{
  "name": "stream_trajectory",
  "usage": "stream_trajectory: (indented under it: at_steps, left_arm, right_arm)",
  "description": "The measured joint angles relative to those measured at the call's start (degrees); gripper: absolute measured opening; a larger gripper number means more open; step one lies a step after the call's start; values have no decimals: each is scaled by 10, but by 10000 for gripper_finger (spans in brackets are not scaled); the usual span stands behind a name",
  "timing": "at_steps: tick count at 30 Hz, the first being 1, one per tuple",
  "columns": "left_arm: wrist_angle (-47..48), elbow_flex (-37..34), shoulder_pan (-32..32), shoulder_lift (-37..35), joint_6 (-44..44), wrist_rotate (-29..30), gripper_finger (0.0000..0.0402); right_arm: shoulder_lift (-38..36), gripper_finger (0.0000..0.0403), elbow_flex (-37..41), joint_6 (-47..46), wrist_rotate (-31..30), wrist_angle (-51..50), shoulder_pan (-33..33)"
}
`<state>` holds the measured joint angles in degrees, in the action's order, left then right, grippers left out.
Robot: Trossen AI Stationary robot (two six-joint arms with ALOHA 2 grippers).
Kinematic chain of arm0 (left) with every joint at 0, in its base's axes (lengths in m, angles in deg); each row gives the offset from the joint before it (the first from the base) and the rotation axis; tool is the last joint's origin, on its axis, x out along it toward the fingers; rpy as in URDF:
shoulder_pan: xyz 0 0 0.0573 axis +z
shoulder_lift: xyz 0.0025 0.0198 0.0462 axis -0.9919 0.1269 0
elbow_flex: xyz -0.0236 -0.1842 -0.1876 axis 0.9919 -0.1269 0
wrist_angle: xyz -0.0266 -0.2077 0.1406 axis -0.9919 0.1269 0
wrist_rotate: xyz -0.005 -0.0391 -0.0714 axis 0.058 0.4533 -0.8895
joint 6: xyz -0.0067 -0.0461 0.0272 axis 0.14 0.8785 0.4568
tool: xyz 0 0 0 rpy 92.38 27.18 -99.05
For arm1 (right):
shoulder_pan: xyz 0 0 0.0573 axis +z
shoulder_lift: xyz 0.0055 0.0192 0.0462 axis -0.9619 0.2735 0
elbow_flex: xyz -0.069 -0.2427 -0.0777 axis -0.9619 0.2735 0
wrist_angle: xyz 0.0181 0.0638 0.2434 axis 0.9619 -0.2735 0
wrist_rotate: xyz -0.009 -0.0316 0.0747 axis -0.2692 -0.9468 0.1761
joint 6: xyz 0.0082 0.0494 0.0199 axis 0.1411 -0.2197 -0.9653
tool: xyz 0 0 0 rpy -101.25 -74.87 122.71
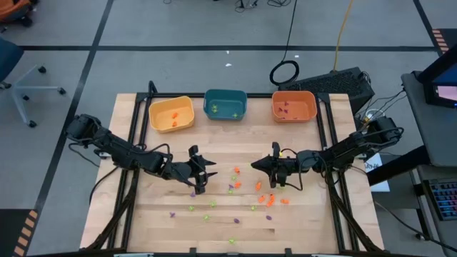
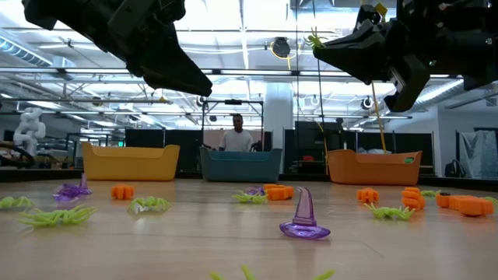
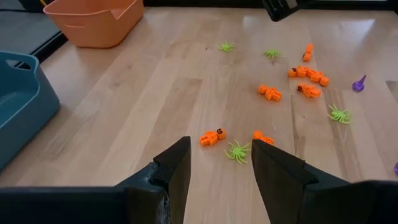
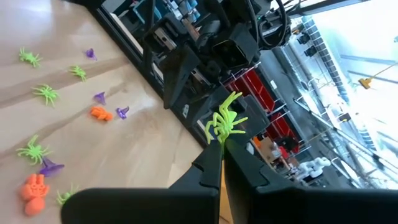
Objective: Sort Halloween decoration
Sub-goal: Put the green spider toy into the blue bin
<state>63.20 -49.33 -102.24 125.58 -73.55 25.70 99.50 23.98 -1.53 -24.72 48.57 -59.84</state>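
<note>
While the left gripper (image 1: 202, 173) hung with fingers apart and empty above the table (image 1: 143, 221), trinkets (image 1: 265, 200) lay scattered mid-table between the arms. Right gripper (image 1: 260, 165), raised, was pinched shut on a green spider (image 4: 225, 121) by its legs. Judged light, thin and springy; best nipped at the body. Small pieces already sat in the yellow bin (image 1: 171, 114), teal bin (image 1: 226, 104) and orange bin (image 1: 294, 106); their shapes were too small to make out.

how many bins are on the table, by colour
yellow bin: 1
teal bin: 1
orange bin: 1
total: 3
</note>
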Motion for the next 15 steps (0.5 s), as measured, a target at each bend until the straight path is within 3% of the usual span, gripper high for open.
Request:
stream_trajectory:
  at_steps: [15]
  left_arm:
    - [1, 0, 0, 0, -1, 0, 168]
  right_arm:
    - [0, 0, 0, -105, 0, 0, 0]
